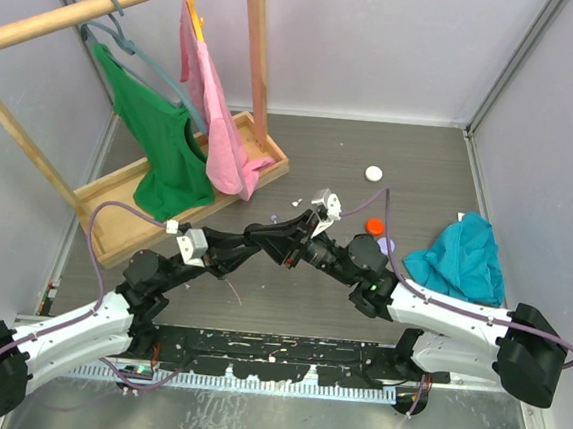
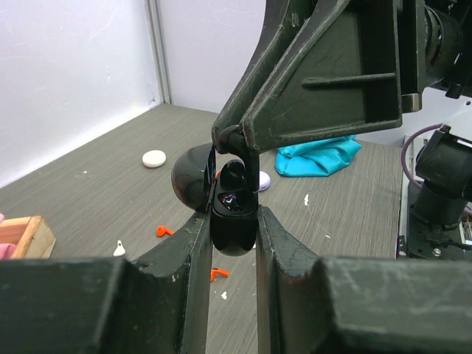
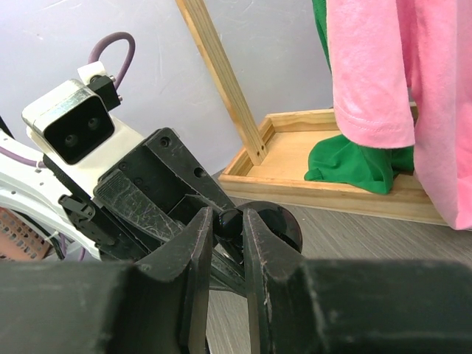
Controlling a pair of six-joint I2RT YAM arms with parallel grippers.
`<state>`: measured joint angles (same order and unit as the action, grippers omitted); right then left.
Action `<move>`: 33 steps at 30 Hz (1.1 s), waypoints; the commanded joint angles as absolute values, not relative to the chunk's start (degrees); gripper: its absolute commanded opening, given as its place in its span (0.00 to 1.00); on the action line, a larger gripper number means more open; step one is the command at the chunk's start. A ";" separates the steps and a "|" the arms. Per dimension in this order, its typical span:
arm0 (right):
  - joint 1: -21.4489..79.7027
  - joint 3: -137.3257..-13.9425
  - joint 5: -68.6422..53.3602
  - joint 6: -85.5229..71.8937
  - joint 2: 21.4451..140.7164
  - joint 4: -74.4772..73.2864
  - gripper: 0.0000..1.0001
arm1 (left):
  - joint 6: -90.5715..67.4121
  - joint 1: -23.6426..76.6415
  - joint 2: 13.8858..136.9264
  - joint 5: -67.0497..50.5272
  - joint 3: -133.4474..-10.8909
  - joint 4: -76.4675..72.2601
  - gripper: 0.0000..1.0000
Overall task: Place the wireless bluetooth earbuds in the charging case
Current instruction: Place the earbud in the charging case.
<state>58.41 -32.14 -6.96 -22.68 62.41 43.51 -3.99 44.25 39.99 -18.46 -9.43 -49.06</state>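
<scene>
Black earbud (image 3: pixel 231 221): small, glossy and dark, pinched between the right tool's tips. In the left wrist view its body sits down in the mouth of the open case, held above the middle of the table.
Loose earbuds: two red ones (image 2: pixel 164 231) and a white one (image 2: pixel 119 251) lie on the grey table (image 1: pixel 303 146), well apart from the case.
Black charging case (image 2: pixel 234 232): a shiny round shell, upright, with its lid (image 2: pixel 190 184) swung open to the left. One dark bud shows in the opening; I cannot tell whether a second is inside.
White round case (image 1: pixel 373 173): shut, alone on the table toward the far side.
Red round case (image 1: pixel 374 224) and lilac round case (image 1: pixel 385 245): on the table just beside the right arm, near a crumpled teal cloth (image 1: pixel 460 258).
Wooden tray (image 1: pixel 115 225): the base of the clothes rack – the hems of a green shirt (image 1: pixel 166 154) and a pink garment (image 1: pixel 220 118) hang down into it.
Left tool (image 2: pixel 233 215): narrow, both fingers pressed on the sides of the black charging case.
Right tool (image 3: pixel 227 215): nearly closed, clamped on the black earbud – its tips reach down to the case from above, close over the left tool.
</scene>
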 commanded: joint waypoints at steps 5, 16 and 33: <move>58.97 -32.31 -6.37 -21.78 62.99 48.04 0.16 | -5.43 44.27 38.94 -19.38 -12.04 -54.99 0.00; 59.21 -31.94 -6.25 -22.10 63.44 48.78 0.16 | -5.89 44.24 38.03 -18.45 -11.53 -55.19 0.00; 59.22 -32.31 -3.82 -21.76 61.01 42.80 0.28 | -5.46 44.27 38.27 -18.71 -11.68 -54.26 0.00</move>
